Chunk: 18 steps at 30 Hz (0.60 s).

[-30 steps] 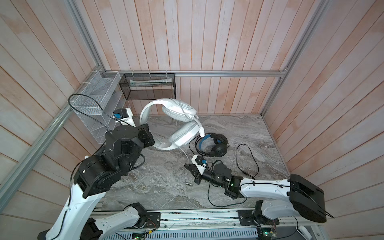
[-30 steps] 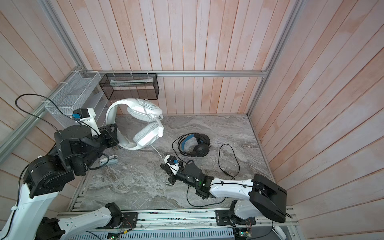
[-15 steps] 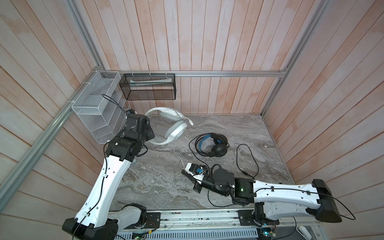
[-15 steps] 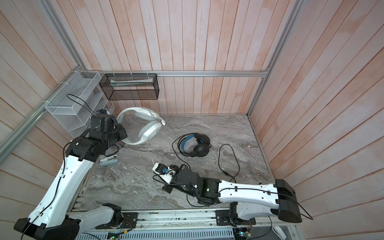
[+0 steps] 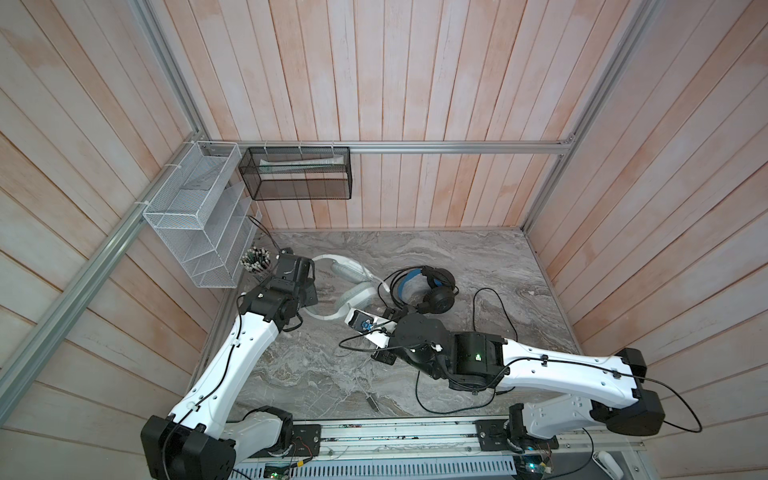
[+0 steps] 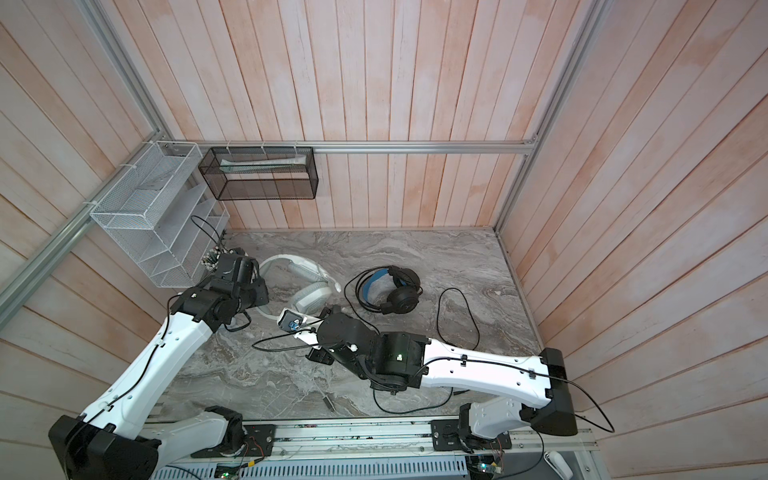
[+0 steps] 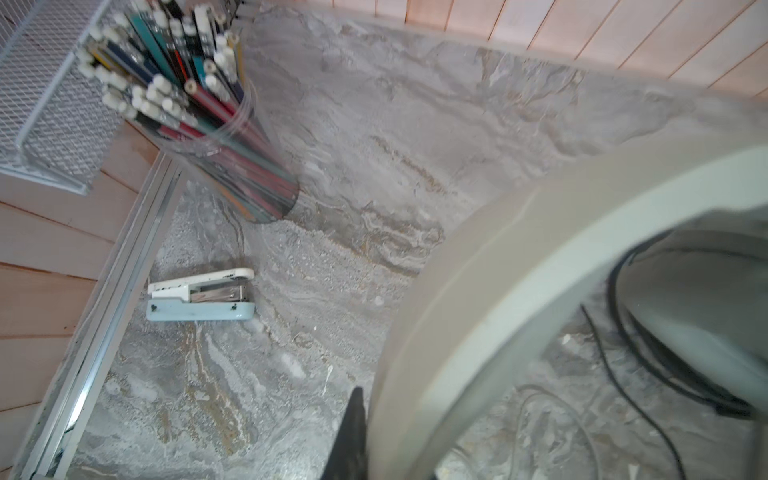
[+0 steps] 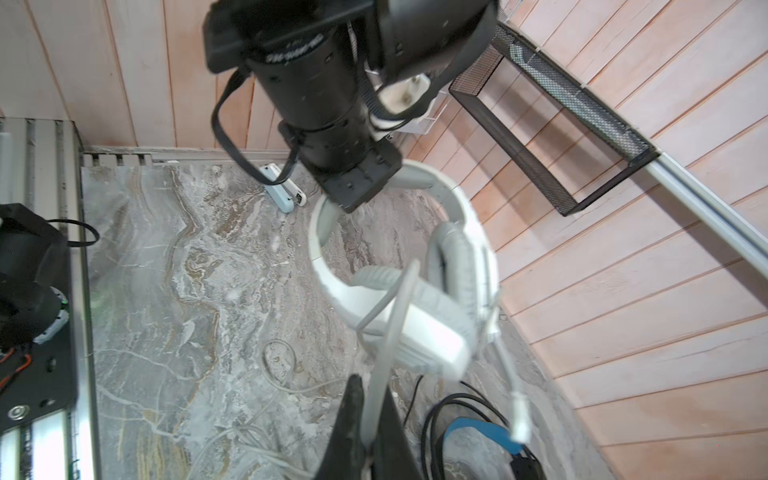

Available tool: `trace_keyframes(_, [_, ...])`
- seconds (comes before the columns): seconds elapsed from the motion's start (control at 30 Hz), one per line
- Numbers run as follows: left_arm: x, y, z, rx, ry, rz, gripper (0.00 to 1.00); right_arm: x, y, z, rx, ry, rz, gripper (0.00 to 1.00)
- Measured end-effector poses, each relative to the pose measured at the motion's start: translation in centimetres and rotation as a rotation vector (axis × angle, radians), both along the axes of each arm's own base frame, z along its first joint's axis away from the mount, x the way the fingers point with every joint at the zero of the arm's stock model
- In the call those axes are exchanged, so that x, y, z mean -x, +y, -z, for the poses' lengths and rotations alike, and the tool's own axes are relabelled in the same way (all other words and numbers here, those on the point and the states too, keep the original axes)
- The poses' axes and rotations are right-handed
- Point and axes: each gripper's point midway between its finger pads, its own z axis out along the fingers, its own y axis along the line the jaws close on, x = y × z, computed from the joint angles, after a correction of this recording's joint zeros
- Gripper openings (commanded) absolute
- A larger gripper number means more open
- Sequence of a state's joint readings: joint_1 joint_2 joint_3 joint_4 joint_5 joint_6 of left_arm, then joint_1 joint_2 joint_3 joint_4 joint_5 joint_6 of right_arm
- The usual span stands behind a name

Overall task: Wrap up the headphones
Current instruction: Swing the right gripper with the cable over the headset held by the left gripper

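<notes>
The white headphones (image 5: 353, 291) are at the back left of the marble table, low down; I cannot tell whether the ear cups rest on it. My left gripper (image 7: 384, 449) is shut on their wide white headband (image 7: 478, 291); in a top view it stands at the band's left side (image 5: 308, 297). My right gripper (image 8: 372, 432) is shut on the white cable (image 8: 388, 332), which runs up to an ear cup (image 8: 415, 328). The cable's plug end (image 5: 371, 401) lies near the front edge. The black headphones (image 5: 432, 286) with a blue-lined band lie mid-table, untouched.
A clear cup of pencils (image 7: 199, 95) and a pale blue stapler (image 7: 199, 301) stand near the left wall. A white mesh rack (image 5: 195, 224) and a black mesh basket (image 5: 297, 172) hang on the walls. The black cable (image 5: 494, 324) loops over the right side.
My left arm has lowered the white headphones from high up down to the back left of the table. My right gripper, still on the white cable, has moved up.
</notes>
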State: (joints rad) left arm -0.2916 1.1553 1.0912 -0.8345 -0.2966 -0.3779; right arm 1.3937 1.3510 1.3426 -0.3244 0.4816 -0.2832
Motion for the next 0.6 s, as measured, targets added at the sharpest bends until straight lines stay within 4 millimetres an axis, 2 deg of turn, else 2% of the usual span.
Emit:
trace_keyframes(0.13, [2.0, -0.2, 1.3, -0.024, 0.003, 0.054, 0.00, -1.0, -1.0, -1.2, 0.040, -0.038, 0.034, 0.00])
trace_keyframes(0.33, [2.8, -1.5, 0.8, 0.010, -0.047, 0.115, 0.00, -2.5, -1.6, -2.3, 0.104, -0.061, 0.063, 0.00])
trace_keyframes(0.47, [2.9, -0.4, -0.6, 0.097, -0.100, 0.057, 0.00, -2.1, -1.8, -1.9, 0.116, -0.052, 0.048, 0.00])
trace_keyframes(0.6, [3.2, 0.5, -3.3, 0.236, -0.187, 0.000, 0.00, -1.4, -3.7, 0.1, 0.101, -0.035, 0.038, 0.00])
